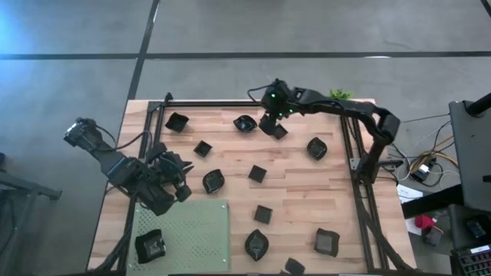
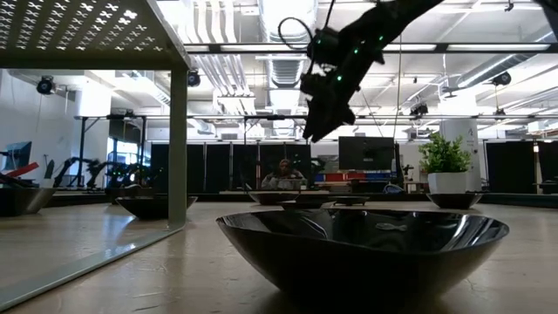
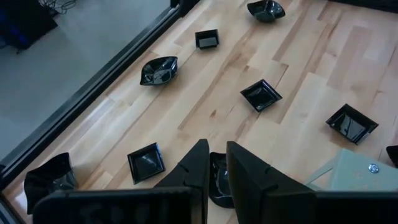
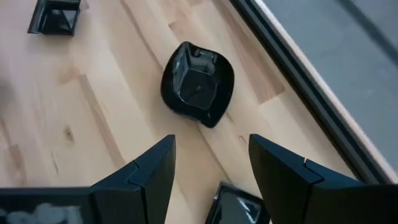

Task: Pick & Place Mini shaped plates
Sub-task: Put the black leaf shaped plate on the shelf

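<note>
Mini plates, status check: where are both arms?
Right gripper open, above far-edge plates, nearest the rounded one. Left gripper near the green mat, nothing held. One plate on the mat.

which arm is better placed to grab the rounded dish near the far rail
Right. The right gripper hangs open close over the rounded dish by the far rail. The left gripper sits near the green mat, far off.

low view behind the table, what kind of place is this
Probably a robotics lab or workshop in a large open hall. Past the wooden table there are exposed ceiling ducts, a row of dark partitions with a monitor, and more robot arms on a bench at the far left.
</note>
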